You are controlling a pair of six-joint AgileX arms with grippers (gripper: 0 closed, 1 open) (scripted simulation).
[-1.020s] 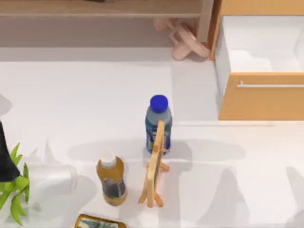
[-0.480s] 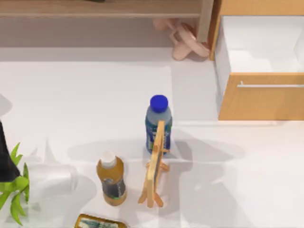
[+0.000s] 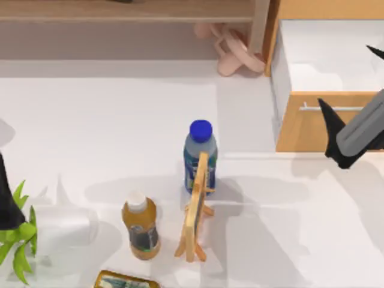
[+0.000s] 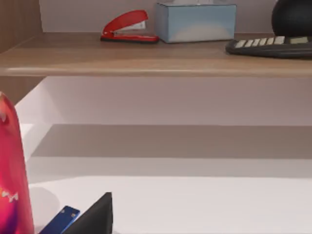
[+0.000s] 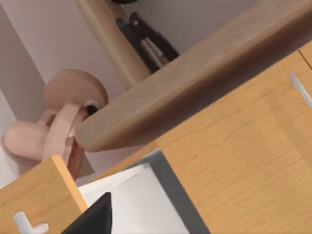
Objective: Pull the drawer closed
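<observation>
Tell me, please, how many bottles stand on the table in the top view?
2: the blue-capped bottle near the table's middle, and the white-capped amber bottle nearer the front, to its left. Others may be hidden beyond the frame.

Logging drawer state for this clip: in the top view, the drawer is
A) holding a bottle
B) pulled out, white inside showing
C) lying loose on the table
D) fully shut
B: the drawer stands pulled out with its white inner walls exposed, the right tool at its wooden front.

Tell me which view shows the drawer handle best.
Top view: the handle runs across the drawer front, its right part hidden behind the right gripper. The right wrist view catches just one end of the handle at the frame's edge. The left wrist view faces the shelf.
</observation>
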